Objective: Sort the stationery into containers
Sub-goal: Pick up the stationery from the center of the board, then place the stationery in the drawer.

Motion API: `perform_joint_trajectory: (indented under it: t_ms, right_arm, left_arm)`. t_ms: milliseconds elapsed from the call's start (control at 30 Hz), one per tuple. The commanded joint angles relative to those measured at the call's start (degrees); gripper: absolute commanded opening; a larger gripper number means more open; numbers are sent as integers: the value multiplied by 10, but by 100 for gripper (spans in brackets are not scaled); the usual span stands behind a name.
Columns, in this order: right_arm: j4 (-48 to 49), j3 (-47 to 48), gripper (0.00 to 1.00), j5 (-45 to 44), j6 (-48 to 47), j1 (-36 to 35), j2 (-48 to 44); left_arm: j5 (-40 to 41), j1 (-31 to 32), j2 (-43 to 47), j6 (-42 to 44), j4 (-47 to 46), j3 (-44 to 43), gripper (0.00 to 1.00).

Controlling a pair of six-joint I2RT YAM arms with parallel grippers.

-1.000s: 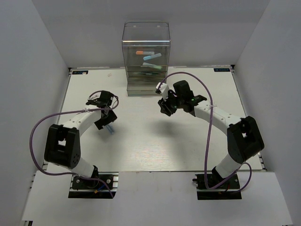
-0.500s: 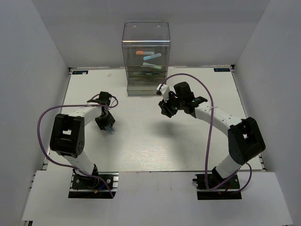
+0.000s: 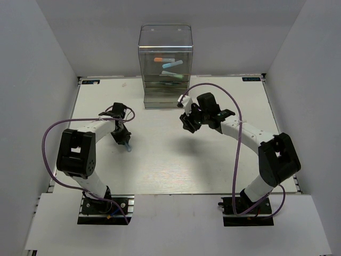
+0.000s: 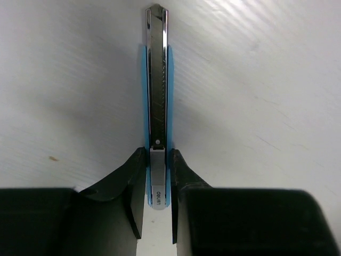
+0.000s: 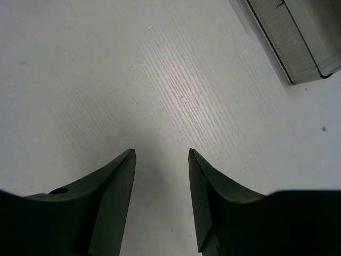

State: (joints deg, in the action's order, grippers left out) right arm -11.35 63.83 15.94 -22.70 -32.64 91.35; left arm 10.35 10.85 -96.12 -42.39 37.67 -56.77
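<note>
Your left gripper [image 4: 157,156] has just closed onto the blue cutter [image 4: 157,96], which lies well front-left of the drawer box [image 3: 165,64]. It looks ready to lift. Your right gripper [image 5: 161,154], nearer the box, gapes empty.

The right gripper [image 5: 161,152] stands open over the white table [image 5: 106,80], a corner of the clear container [image 5: 298,37] top right

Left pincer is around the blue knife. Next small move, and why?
Probably lift the left pincer straight up a little: its fingers look pressed on both sides of the blue utility knife, which lies flat on the table.
</note>
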Motion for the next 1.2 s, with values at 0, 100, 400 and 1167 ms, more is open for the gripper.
perform_joint_trajectory:
  t_ms: [0, 100, 400, 1167]
  right_arm:
    - [20, -1, 51, -12, 0, 4, -25]
    - [25, -2, 51, -23, 1, 6, -28]
    - [59, -20, 11, -107, 42, 22, -46]
    - [80, -59, 8, -123, 42, 60, -75]
  left_arm:
    - [-60, 5, 57, -2, -36, -32, 0]
    - [-117, 10, 77, -30, -69, -54, 0]
    - [-253, 15, 11, -198, -263, -127, 0]
    - [-48, 108, -228, -476, -295, -362, 4]
